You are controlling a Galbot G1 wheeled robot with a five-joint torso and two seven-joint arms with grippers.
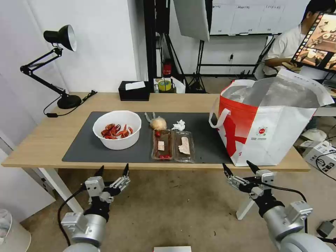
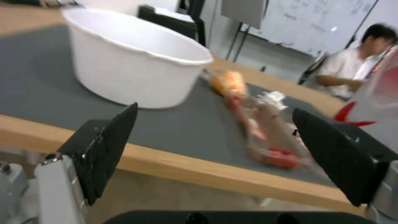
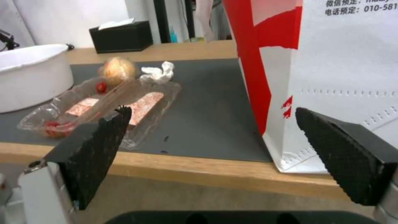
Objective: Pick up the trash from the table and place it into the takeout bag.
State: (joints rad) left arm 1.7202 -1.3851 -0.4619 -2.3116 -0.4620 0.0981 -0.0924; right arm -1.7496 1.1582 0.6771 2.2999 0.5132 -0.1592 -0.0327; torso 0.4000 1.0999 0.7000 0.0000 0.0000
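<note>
On the table (image 1: 42,143), the dark mat holds the trash: a white bowl (image 1: 117,130) (image 2: 132,59) of red crayfish shells, two clear trays (image 1: 172,145) (image 3: 104,109) side by side, a crumpled tissue (image 1: 179,125) (image 3: 157,72) and a knotted clear bag (image 1: 157,122) (image 3: 118,70) with a tan lump. The red-and-white takeout bag (image 1: 269,119) (image 3: 331,77) stands open at the table's right end. My left gripper (image 1: 112,171) (image 2: 215,146) hangs open below the front edge, before the bowl. My right gripper (image 1: 238,167) (image 3: 211,146) is open below the edge, in front of the bag.
A black tissue box (image 1: 134,90) sits at the back edge, and a roll of tape (image 1: 164,85) is beyond it. A black desk lamp (image 1: 57,63) stands at the back left. A white box (image 1: 320,154) with cables lies on the floor to the right.
</note>
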